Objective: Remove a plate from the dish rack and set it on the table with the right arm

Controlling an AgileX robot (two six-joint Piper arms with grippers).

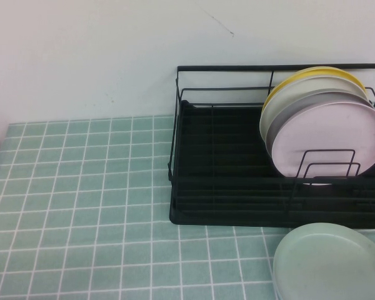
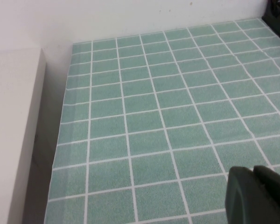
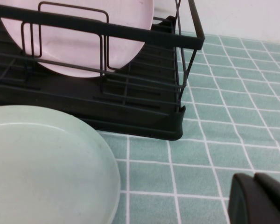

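The plate (image 1: 330,261) lay flat on the table (image 1: 81,200), near the dish rack (image 1: 237,194). The right gripper (image 3: 259,198) and left gripper (image 2: 256,193) each looked closed and held nothing; the right arm should retreat straight, without touching the plate's rim.

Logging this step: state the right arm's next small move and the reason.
Probably pull the right gripper back and park it: the plate already lies flat on the table in front of the dish rack, free of the gripper. The left gripper hovers over bare tiles.

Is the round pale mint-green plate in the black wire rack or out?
Out. The pale mint-green plate lies flat on the tiled table before the black wire dish rack; neither gripper touches it.
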